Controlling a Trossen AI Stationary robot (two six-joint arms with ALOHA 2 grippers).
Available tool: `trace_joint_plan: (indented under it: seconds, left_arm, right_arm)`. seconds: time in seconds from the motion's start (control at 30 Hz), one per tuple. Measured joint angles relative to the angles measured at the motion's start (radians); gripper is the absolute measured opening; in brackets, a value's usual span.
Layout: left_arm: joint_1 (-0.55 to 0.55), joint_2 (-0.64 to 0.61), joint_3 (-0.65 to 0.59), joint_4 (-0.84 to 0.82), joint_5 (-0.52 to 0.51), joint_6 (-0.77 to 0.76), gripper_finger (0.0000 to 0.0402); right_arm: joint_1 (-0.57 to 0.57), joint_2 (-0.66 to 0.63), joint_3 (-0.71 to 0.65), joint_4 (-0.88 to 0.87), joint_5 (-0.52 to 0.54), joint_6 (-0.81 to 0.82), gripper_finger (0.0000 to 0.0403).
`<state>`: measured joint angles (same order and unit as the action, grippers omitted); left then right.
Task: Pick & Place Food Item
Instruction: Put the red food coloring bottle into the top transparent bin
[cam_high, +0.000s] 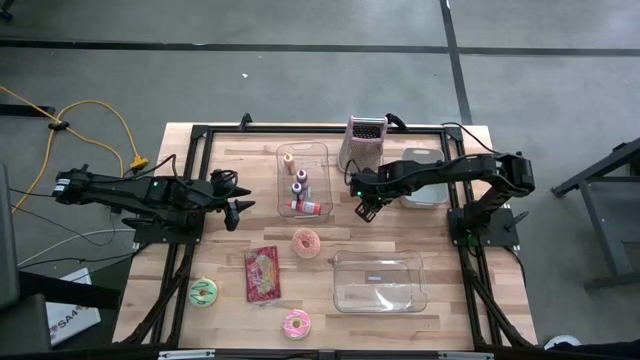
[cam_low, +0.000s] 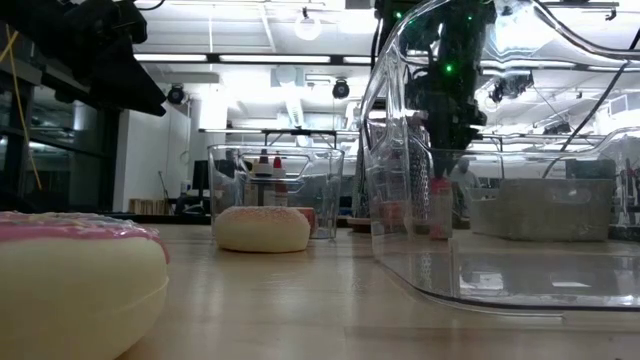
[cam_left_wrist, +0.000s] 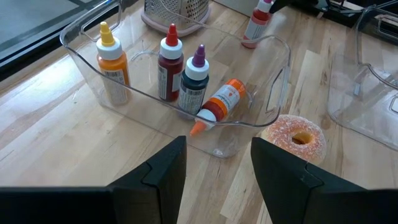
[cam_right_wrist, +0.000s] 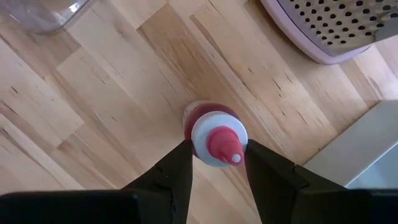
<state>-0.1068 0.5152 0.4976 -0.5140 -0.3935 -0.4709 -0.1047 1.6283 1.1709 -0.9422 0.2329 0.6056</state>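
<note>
Red squeeze bottle (cam_right_wrist: 214, 138), white-collared, red nozzle: upright on wooden counter (cam_right_wrist: 93, 118), body largely hidden beneath cap; between right end effector's open fingers. Left end effector (cam_left_wrist: 217, 163): apart, empty, near clear plastic bin (cam_left_wrist: 273, 93).

Grey floor (cam_high: 300, 70); yellow cable (cam_high: 95, 110); bright ceiling lights (cam_low: 305, 25).

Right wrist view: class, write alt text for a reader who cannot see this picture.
Seen from above, the right gripper has its two dark fingers on either side of a small upright squeeze bottle with a white cap and red nozzle, standing on the light wooden table. A pale pink perforated metal grater lies at one corner and a clear plastic bin's edge at another.
</note>
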Motion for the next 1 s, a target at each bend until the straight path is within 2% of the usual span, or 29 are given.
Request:
trace_joint_plan:
  seconds: [1.0]
  left_arm:
    - [0.0, 0.0, 0.0, 0.0, 0.0, 0.0, 0.0174]
  right_arm:
    - [0.0, 0.0, 0.0, 0.067, 0.003, -0.027, 0.0133]
